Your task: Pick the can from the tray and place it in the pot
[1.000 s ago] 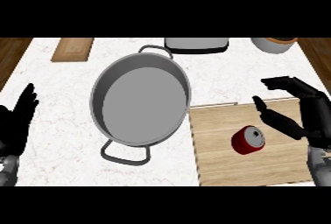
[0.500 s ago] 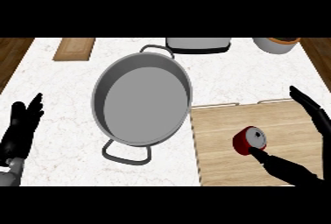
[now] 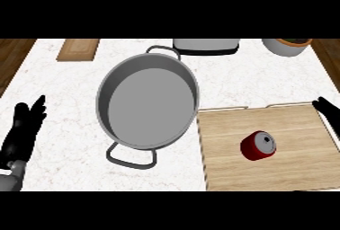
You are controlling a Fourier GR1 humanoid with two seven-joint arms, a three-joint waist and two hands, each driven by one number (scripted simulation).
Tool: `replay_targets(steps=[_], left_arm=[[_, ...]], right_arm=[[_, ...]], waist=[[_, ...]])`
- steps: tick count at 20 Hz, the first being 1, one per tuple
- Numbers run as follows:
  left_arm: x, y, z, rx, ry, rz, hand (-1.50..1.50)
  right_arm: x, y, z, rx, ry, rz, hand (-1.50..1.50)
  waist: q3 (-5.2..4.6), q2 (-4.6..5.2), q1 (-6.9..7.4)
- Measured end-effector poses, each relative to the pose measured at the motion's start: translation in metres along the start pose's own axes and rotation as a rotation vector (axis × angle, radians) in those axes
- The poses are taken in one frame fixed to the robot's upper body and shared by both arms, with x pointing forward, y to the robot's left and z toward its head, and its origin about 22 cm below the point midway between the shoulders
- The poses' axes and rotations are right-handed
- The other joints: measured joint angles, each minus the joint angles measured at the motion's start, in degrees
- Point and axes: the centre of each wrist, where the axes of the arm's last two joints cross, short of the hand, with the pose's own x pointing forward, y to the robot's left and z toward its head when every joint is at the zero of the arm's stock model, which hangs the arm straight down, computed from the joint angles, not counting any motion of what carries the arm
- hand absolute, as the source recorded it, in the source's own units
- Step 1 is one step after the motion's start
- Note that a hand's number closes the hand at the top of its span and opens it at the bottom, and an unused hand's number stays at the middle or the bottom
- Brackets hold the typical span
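Observation:
A red can (image 3: 258,145) with a grey lid lies on the wooden tray (image 3: 292,170) at the right. The grey pot (image 3: 147,104) with two handles stands to the tray's left, with nothing inside it. My left hand (image 3: 21,131) rests open at the left edge, fingers up, well away from the pot. Only the fingertips of my right hand (image 3: 328,108) show at the right edge, beyond the tray's far right corner and apart from the can.
A wooden board (image 3: 78,49) lies at the back left. A grey appliance (image 3: 206,46) sits at the back centre and a white bowl (image 3: 288,46) at the back right. Dark wood floor borders the marble counter (image 3: 60,90) on the left.
My right hand has drawn back from beside the can to the right edge, leaving the can uncovered on the tray. The can has not moved. My left hand shifted slightly.

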Motion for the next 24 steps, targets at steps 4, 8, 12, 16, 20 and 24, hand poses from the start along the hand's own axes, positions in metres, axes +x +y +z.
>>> replay_targets(steps=[4, 8, 12, 16, 20, 24], left_arm=[[0.005, -0.001, 0.000, -0.003, -0.011, -0.009, 0.00], [0.004, -0.004, -0.004, -0.007, -0.006, -0.008, 0.00], [0.005, -0.003, -0.001, -0.013, -0.007, -0.012, 0.00], [0.005, -0.004, -0.005, -0.008, -0.012, -0.005, 0.00], [0.002, -0.010, -0.006, -0.006, -0.007, -0.006, 0.00], [0.000, -0.009, -0.004, -0.009, -0.010, -0.011, 0.00]], right_arm=[[0.009, -0.005, -0.002, 0.167, 0.095, 0.106, -1.50], [0.022, -0.010, -0.001, 0.287, 0.094, 0.102, -1.50], [0.029, -0.014, -0.003, 0.335, 0.099, 0.091, -1.50], [0.028, -0.012, -0.011, 0.358, 0.126, 0.092, -1.50], [0.024, -0.004, -0.020, 0.371, 0.152, 0.099, -1.50], [0.020, 0.008, -0.029, 0.387, 0.176, 0.110, -1.50]], waist=[[0.02, 0.12, 0.68], [0.09, 0.20, 0.82], [0.12, 0.17, 1.06], [0.16, 0.21, 0.89], [0.20, 0.22, 0.82], [0.24, 0.19, 0.90]])
